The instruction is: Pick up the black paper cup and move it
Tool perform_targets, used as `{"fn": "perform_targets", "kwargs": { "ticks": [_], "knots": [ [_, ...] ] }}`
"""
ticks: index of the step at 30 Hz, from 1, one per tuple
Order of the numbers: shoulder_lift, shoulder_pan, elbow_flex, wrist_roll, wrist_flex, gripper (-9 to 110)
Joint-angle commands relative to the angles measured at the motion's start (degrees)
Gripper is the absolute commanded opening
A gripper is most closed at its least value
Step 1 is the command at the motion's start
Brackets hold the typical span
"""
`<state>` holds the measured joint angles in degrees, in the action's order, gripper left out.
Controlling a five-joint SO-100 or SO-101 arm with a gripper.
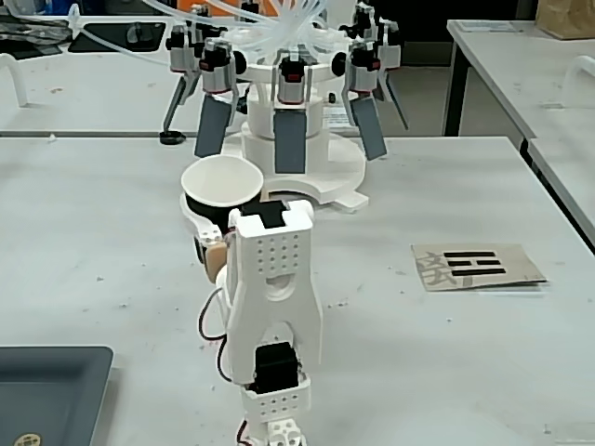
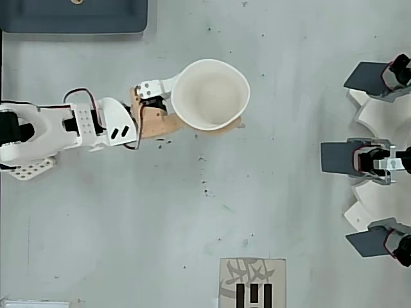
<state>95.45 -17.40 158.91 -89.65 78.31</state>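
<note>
Fingers (image 2: 168, 82) of gripper (image 2: 204, 112) clamp black paper cup (image 1: 219, 187) upright, raised off table (image 1: 446, 353), near white machine (image 1: 288, 102).

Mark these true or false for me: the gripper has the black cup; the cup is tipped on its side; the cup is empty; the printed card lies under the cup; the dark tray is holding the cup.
1. The gripper is closed on the black paper cup. True.
2. The cup is tipped on its side. False: it is upright, mouth up.
3. The cup is empty. True: the overhead view shows only its white inside.
4. The printed card lies under the cup. False: it lies apart, on bare table.
5. The dark tray holds the cup. False: the cup is outside it.
</note>
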Motion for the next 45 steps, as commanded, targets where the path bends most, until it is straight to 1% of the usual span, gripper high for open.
{"fn": "perform_targets", "kwargs": {
  "ticks": [1,10,23,32,38,45],
  "knots": [
    [5.1,1.0,1.4,-0.4,1.3,5],
    [10.6,4.7,6.9,-0.7,-0.1,5],
    [10.6,10.6,6.4,-0.3,-6.9,6],
    [5.0,12.7,-1.0,0.2,-9.6,6],
    [2.7,13.1,-7.7,0.4,-14.6,6],
    [-1.7,14.5,-16.0,0.4,-17.8,6]
  ]
}}
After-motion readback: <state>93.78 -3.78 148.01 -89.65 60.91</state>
